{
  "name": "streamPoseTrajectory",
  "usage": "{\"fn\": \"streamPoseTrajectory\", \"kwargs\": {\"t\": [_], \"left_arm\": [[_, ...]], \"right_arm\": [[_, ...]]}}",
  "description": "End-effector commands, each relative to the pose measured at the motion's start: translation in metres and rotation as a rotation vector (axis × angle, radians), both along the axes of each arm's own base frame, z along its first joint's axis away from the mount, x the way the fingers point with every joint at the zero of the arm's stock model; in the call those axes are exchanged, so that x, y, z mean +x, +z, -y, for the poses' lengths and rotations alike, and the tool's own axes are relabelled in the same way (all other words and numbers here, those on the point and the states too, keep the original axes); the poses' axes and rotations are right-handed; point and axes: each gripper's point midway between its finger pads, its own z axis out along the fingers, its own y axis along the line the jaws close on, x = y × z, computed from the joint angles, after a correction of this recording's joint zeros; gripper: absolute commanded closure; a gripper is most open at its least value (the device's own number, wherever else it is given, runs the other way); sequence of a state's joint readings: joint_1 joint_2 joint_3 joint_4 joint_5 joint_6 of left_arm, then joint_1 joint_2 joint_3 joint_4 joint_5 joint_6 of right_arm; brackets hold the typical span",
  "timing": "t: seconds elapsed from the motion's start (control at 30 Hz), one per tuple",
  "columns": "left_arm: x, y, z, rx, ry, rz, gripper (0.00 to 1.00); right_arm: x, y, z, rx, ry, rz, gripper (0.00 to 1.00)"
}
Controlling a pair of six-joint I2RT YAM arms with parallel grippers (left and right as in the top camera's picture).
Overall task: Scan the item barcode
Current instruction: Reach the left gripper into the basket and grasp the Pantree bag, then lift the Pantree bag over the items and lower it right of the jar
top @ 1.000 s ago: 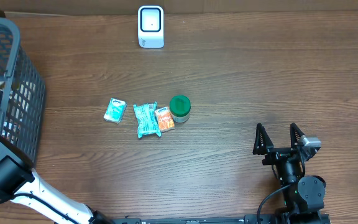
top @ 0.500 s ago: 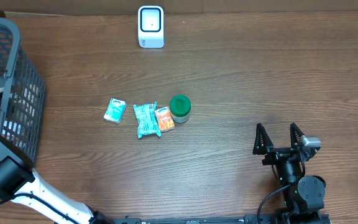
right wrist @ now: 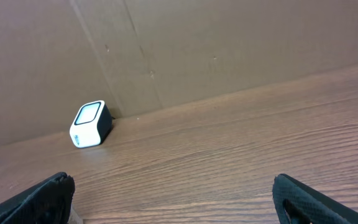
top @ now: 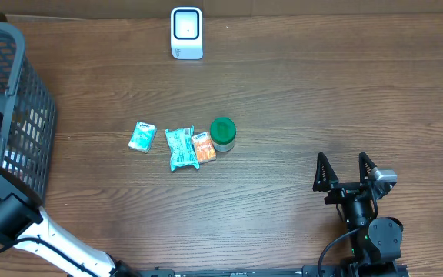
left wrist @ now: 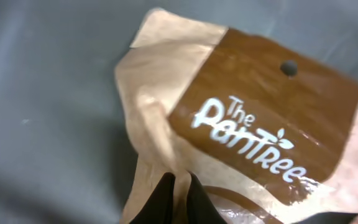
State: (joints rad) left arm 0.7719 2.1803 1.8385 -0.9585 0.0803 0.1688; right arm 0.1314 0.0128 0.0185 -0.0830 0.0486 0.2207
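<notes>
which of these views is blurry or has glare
Left wrist: the brown pouch is soft, with glare streaks across its glossy face. Overhead: sharp, evenly lit table. Right wrist: scanner crisp; its own fingers blur at the bottom corners.

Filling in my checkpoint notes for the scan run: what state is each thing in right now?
left gripper, shut on the brown pouch
brown pouch, pinched at its edge, in the basket
right gripper, open, empty
scanner, upright, nothing in front
green-lidded jar, upright, lid on
three packets, lying flat, untouched
</notes>
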Motion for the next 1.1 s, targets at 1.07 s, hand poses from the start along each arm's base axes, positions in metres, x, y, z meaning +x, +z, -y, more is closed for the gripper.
{"fn": "streamPoseTrajectory", "kwargs": {"t": [1.07], "left_arm": [[0.025, 0.387, 0.166, -0.157, -0.126, 0.840, 0.96]], "right_arm": [[0.000, -0.002, 0.000, -0.012, 0.004, 0.004, 0.00]]}}
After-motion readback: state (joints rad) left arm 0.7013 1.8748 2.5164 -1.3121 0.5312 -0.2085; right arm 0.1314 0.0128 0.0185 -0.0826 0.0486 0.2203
